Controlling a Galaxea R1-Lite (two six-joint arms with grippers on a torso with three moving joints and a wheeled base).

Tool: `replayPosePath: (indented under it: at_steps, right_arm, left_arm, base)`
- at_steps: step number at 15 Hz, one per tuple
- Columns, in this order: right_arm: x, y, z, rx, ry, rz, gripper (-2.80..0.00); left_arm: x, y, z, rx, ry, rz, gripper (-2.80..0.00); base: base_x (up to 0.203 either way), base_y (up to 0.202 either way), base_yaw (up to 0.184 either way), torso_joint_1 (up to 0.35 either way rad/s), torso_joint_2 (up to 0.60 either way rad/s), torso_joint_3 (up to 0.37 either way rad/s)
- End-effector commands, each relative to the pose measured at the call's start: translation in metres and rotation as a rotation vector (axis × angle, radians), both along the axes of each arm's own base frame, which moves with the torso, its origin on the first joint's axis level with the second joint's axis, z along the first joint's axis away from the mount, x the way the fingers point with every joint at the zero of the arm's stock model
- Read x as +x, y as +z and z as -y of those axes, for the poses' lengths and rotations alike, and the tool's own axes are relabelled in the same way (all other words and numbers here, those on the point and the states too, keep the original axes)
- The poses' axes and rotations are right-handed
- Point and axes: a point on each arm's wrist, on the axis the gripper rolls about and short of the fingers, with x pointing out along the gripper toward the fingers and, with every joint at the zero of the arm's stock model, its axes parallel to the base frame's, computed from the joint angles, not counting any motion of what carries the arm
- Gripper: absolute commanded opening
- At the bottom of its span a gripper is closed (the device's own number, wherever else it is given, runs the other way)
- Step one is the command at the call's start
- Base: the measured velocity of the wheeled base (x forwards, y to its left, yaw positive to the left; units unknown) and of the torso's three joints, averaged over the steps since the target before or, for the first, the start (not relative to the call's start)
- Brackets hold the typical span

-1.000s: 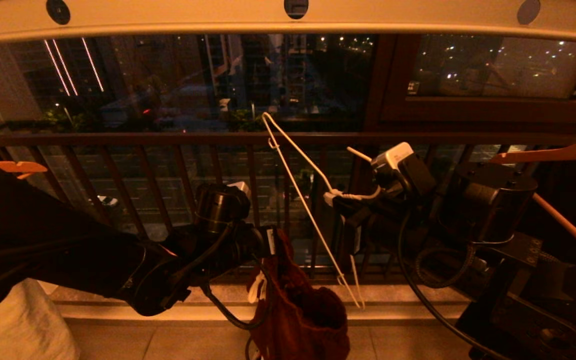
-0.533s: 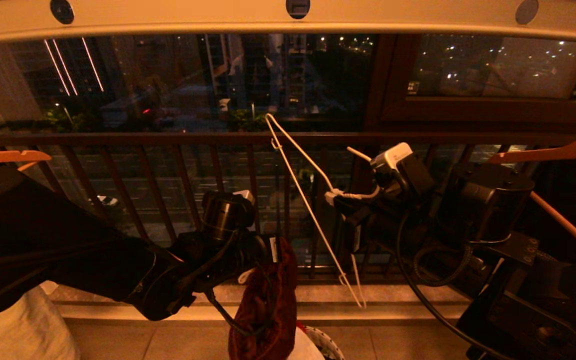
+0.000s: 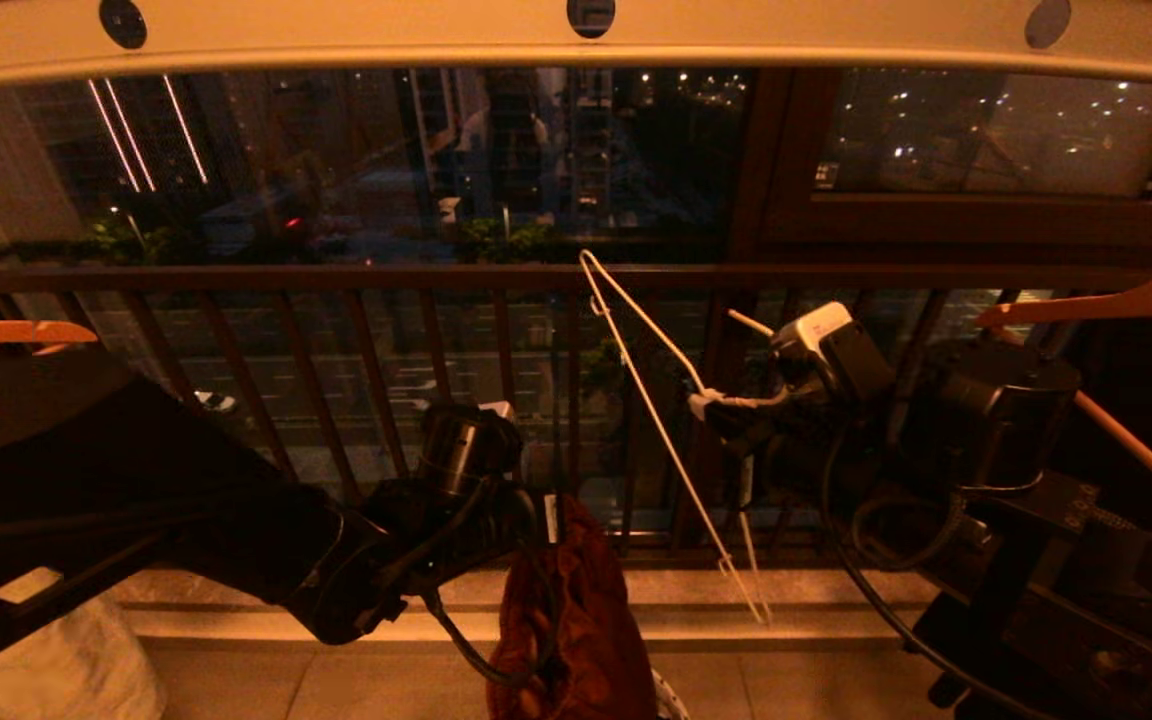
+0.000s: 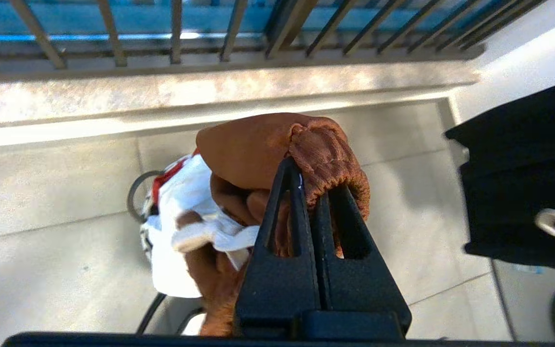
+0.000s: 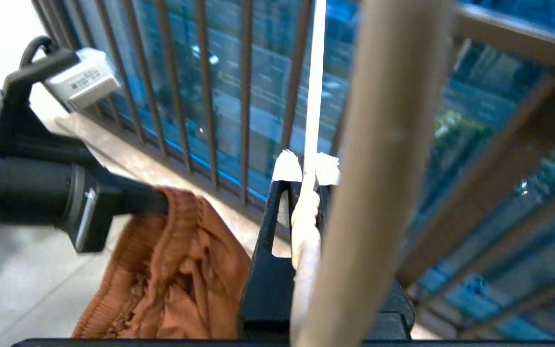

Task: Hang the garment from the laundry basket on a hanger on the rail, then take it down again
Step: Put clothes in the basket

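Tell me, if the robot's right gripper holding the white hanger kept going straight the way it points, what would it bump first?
Probably the dark barred railing. The right gripper, shut on the white wire hanger, points toward those bars with nothing visible between, though how far away they stand is unclear.

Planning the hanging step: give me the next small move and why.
Probably bring the shorts up and across to the hanger's lower end. The left gripper is shut on the waistband with the shorts dangling above the basket, while the right gripper is shut on the hanger's twisted neck, apart from the shorts and not yet on the rail.
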Motion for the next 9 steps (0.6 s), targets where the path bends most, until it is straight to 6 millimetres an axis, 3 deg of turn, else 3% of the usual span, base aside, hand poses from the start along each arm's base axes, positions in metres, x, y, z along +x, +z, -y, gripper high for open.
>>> replayPosePath:
  at_steps: [1, 9]
  right_arm:
    - [-0.001, -0.002, 0.008, -0.001, -0.019, -0.001, -2.8]
    - [-0.002, -0.001, 0.012, -0.01, -0.027, 0.017, -2.8]
  left_arm:
    - [0.006, -0.016, 0.004, 0.023, 0.008, -0.027, -2.8]
    - [0.016, -0.068, 0.01, 0.172, 0.052, -0.088, -2.8]
  base:
    - [0.0, 0.0, 0.0, 0.0, 0.0, 0.0]
    - [0.0, 0.0, 0.0, 0.0, 0.0, 0.0]
